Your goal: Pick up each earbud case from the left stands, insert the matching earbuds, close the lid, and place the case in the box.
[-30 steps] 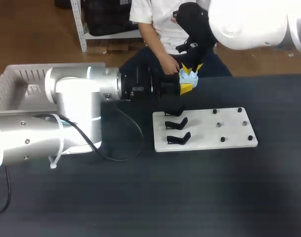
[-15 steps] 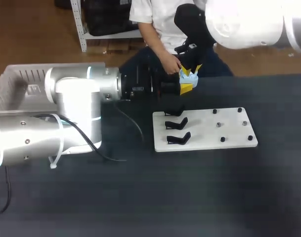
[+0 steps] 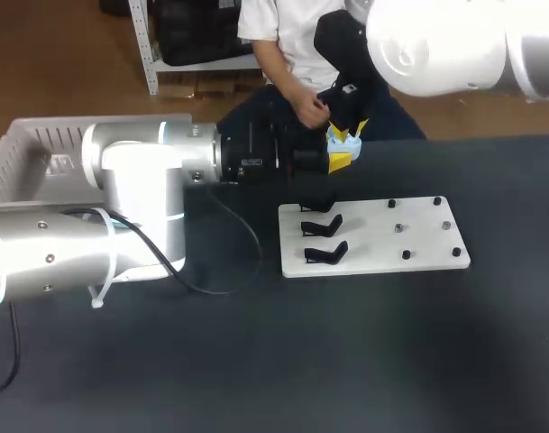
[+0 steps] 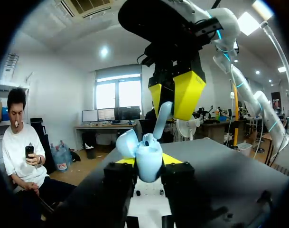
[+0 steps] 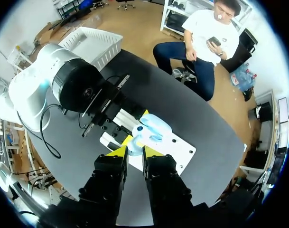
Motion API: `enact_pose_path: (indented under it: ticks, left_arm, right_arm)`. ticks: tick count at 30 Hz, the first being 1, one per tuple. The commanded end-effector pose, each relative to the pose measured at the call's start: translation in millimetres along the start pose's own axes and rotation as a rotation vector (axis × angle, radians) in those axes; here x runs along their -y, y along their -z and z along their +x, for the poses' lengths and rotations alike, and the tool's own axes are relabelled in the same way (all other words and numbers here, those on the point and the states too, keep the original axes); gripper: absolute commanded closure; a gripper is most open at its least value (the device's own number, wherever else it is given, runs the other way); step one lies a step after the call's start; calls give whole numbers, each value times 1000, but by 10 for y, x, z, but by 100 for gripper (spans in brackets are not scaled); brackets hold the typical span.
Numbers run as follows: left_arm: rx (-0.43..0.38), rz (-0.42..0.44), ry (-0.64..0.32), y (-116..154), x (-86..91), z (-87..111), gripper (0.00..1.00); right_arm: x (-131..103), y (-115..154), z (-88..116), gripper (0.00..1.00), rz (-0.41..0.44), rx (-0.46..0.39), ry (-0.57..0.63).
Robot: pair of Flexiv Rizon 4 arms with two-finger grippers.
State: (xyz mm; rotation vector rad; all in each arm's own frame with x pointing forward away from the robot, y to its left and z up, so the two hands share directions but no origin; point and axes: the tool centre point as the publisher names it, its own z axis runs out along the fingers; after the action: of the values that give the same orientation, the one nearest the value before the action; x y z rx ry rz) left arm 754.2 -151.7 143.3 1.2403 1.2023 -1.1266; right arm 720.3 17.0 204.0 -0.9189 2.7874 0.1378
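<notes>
Leftward, by a little, has gone the big white joint of the right arm (image 3: 436,45) at the upper right of the head view since a second ago, and its black wrist has leaned over with it. The left arm (image 3: 139,180) and what it holds have kept their place.

At the upper left edge stands the box (image 3: 22,149), a white plastic basket with slatted walls. The left arm, a smooth silver cylinder with rounded joints, fills the left half of the frame. A thin black cable (image 3: 238,262) loops from it onto the table (image 3: 346,361).

In the upper middle, the left gripper (image 3: 343,159) is clamped on the earbud case (image 3: 340,142), a glossy, rounded, pale blue shell. It is held in the air just beyond the upper left corner of the board (image 3: 418,244). The left wrist view shows the case's lid (image 4: 126,142) hinged open.

Directly above the case, the right gripper (image 3: 350,129) has its fingers set narrow, pinching a pale blue earbud (image 4: 162,118). The earbud's lower end meets the open mouth of the case.

Right of centre lies the flat white rectangular board. Three black angled stands (image 3: 324,225) run along its left edge, and small dark pegs (image 3: 398,228) are scattered over its right half. The matte black tabletop runs from the board to the frame's lower and right edges.
</notes>
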Motion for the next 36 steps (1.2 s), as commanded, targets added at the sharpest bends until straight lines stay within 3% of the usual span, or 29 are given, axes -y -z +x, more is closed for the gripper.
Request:
enact_pose_path:
  ticks: [1,15,36]
  left_arm:
    - [6,-5,-5,0,10,14,100]
    - [6,-5,-5,0,10,14,100]
    - [6,-5,-5,0,10,14,100]
  right_arm:
    - [18,-22,-60,100,-3,-14,5]
    - [31,-60,-76,100,-43,-29,44]
    - [69,-110,-92,100,-36,-40,66]
